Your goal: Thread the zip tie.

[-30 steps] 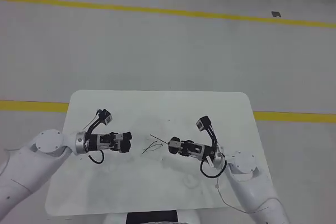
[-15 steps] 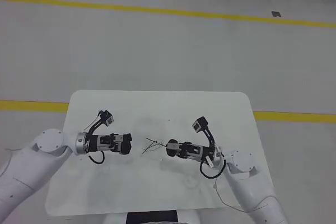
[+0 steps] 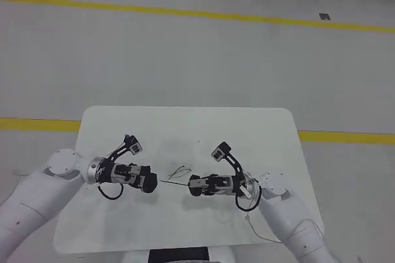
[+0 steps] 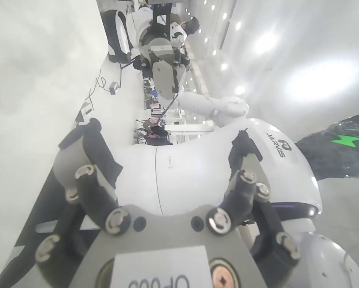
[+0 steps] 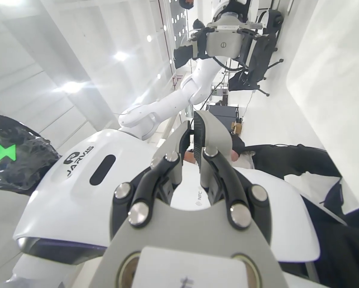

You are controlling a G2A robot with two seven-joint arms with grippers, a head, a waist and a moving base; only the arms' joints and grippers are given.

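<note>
A thin black zip tie (image 3: 175, 183) sticks out of my right gripper (image 3: 190, 185), which is shut on its end just above the white table (image 3: 250, 131). The tie's free tip points at my left gripper (image 3: 154, 183), a short gap away. In the right wrist view the right gripper (image 5: 191, 127) has its fingers pressed together. In the left wrist view the left gripper (image 4: 167, 134) stands wide open with nothing between its fingers, and the tie (image 4: 169, 104) hangs as a dark line from the far right gripper. A second thin black looped strand (image 3: 178, 172) lies on the table between the arms.
The table's rounded edges lie well away from both grippers. A small dark speck (image 3: 199, 140) sits on the table toward the far side. Yellow floor lines (image 3: 26, 123) run beyond the table.
Both grippers have shifted toward the table's near side. The right gripper moved left with the zip tie, whose tip has swung down from pointing to the far left and now faces the left gripper.
</note>
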